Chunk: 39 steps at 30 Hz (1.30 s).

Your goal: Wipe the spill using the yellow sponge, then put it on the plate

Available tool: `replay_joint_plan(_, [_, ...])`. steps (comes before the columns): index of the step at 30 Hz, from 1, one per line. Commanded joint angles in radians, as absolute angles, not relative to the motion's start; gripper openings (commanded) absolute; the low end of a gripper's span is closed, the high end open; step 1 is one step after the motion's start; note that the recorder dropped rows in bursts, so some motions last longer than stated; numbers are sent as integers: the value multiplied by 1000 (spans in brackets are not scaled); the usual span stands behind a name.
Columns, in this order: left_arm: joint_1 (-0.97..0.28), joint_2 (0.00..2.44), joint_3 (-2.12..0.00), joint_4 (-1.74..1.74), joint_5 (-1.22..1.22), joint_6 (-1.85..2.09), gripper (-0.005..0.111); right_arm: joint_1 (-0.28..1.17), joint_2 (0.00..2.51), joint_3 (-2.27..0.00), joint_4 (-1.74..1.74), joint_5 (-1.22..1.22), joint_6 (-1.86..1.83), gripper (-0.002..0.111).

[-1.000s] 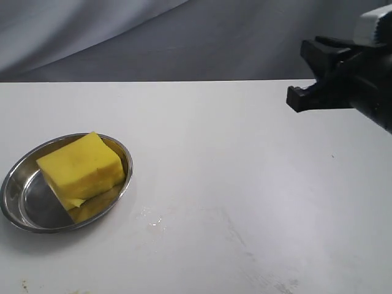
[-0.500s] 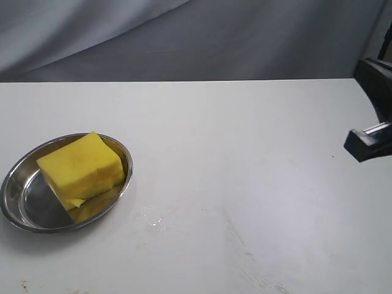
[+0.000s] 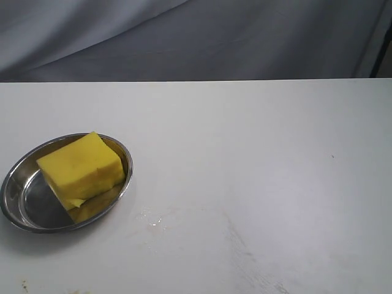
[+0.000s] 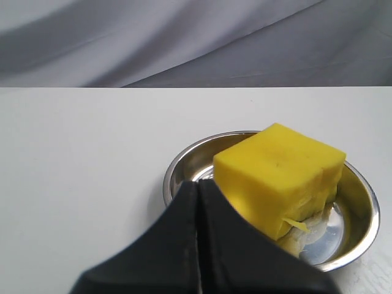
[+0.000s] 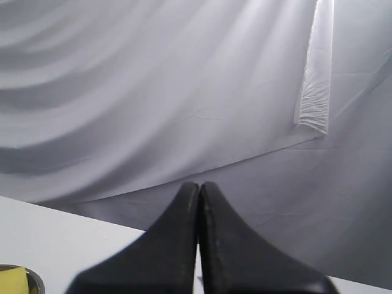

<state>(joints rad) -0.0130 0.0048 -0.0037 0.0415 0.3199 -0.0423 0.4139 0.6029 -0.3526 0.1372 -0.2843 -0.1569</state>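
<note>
Plate (image 3: 30,205) holds yellow sponge (image 3: 81,168), tilted, long axis near-left to far-right; left claw (image 4: 197,190), right claw (image 5: 199,190) pressed together, empty.

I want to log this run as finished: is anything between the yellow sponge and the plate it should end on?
Nothing visible does. The yellow sponge already lies inside the plate, with no other object between them. Only faint wet traces show on the table beside the plate.
</note>
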Motion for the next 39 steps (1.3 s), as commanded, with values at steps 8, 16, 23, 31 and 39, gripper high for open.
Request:
replay_joint_plan(8, [-10, 0, 0, 40, 310, -44, 0, 407, 598, -346, 145, -290, -161, 0])
replay_joint_plan(16, [-10, 0, 0, 40, 310, -44, 0, 409, 598, -346, 145, -290, -161, 0])
replay_joint_plan(23, [-10, 0, 0, 40, 310, -44, 0, 409, 598, -346, 145, -290, -161, 0])
replay_joint_plan(31, [-10, 0, 0, 40, 310, -44, 0, 396, 502, -346, 140, -263, -278, 0])
replay_joint_plan(39, [-10, 0, 0, 40, 310, -44, 0, 223, 384, -346, 140, -83, -342, 0])
